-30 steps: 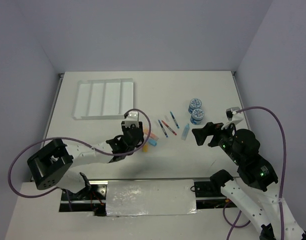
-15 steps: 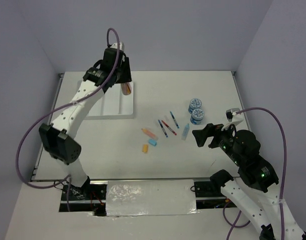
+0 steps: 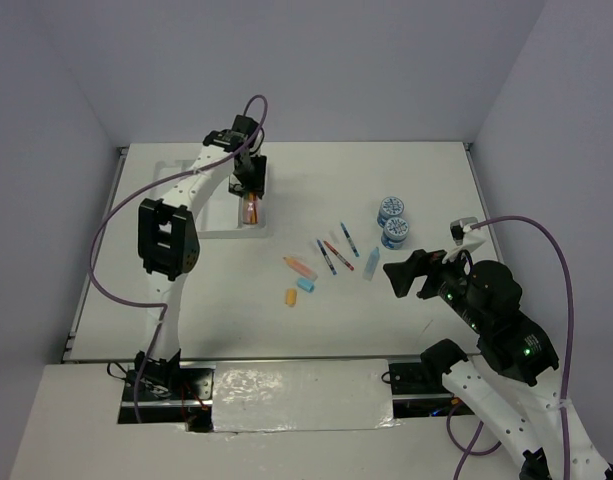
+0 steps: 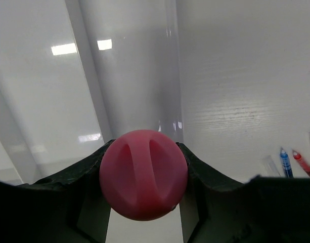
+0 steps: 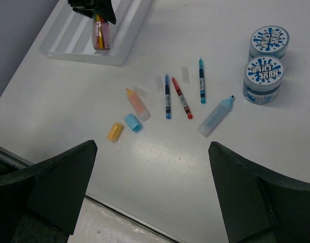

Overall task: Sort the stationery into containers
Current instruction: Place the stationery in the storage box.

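My left gripper (image 3: 249, 188) is shut on a pink-capped orange piece (image 3: 249, 208), which hangs upright over the rightmost compartment of the white tray (image 3: 176, 200). In the left wrist view the round pink cap (image 4: 143, 174) fills the gap between the black fingers (image 4: 84, 187). My right gripper (image 5: 152, 187) hovers open above the table, holding nothing. Below it lie three thin pens (image 5: 167, 96), an orange piece with a clear cap (image 5: 137, 104), a light-blue cap (image 5: 133, 122), an orange cap (image 5: 115, 131), a pale blue tube (image 5: 215, 116) and two blue-lidded tubs (image 5: 263, 78).
The tray (image 5: 84, 54) sits at the far left of the table, near the left edge. Purple cables loop from both arms. The tubs (image 3: 391, 209) stand at the right, beside the right gripper (image 3: 398, 272).
The left arm has carried the pink-capped piece from the table's middle up to the tray, then lowered it over the rightmost compartment. The right arm has not moved.
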`<state>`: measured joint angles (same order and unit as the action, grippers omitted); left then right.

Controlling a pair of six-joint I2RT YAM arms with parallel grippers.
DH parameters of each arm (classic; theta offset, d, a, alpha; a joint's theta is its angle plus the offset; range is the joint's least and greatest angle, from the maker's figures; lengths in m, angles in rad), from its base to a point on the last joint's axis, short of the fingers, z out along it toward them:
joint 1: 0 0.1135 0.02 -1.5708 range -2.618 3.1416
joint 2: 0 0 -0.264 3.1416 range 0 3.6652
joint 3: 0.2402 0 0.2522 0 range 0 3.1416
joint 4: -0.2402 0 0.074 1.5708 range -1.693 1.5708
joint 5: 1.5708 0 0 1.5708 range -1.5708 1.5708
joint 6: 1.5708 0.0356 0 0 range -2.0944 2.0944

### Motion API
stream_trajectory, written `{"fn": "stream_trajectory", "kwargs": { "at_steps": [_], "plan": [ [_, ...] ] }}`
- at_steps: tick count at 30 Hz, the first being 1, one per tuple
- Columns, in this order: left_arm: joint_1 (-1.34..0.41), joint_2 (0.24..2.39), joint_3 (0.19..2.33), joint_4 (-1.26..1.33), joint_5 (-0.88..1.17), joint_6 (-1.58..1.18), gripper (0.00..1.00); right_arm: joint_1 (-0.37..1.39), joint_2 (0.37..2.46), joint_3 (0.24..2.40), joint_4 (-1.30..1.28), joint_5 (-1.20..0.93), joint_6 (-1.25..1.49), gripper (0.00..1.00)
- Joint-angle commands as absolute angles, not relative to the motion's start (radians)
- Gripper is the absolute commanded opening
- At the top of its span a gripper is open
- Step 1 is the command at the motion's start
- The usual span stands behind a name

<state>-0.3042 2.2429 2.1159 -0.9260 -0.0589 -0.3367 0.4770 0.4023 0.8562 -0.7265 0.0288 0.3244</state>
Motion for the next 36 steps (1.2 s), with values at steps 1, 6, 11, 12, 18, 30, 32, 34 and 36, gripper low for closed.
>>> {"fn": "stream_trajectory", "kwargs": {
  "at_steps": [1,6,11,12,18,30,32,34,36],
  "plan": [
    [-0.278,2.249,2.184,-0.916,-0.029,-0.31,0.0,0.474,0.406,0.854,-0.692,0.006,0.319,1.0],
    [-0.261,2.278,2.203,-0.89,-0.008,-0.321,0.09,0.476,0.416,0.856,-0.69,0.005,0.327,1.0],
    [-0.247,2.283,2.186,-0.856,0.02,-0.334,0.28,0.476,0.417,0.862,-0.689,-0.018,0.334,1.0],
    [-0.241,2.287,2.187,-0.854,0.035,-0.336,0.31,0.476,0.419,0.862,-0.689,-0.021,0.334,1.0],
    [-0.236,2.264,2.16,-0.812,0.049,-0.374,0.99,0.476,0.431,0.854,-0.677,-0.052,0.322,1.0],
    [-0.261,1.814,1.873,-0.726,-0.119,-0.489,0.99,0.477,0.743,0.744,-0.52,-0.08,0.313,1.0],
    [-0.265,1.642,1.72,-0.709,-0.158,-0.515,0.99,0.508,0.905,0.764,-0.496,-0.069,0.33,0.91],
    [-0.267,1.466,1.547,-0.672,-0.176,-0.529,0.99,0.54,1.039,0.805,-0.46,0.003,0.347,0.86],
    [-0.267,1.36,1.439,-0.658,-0.219,-0.534,0.99,0.568,1.122,0.868,-0.453,0.047,0.341,0.71]
  ]
}}
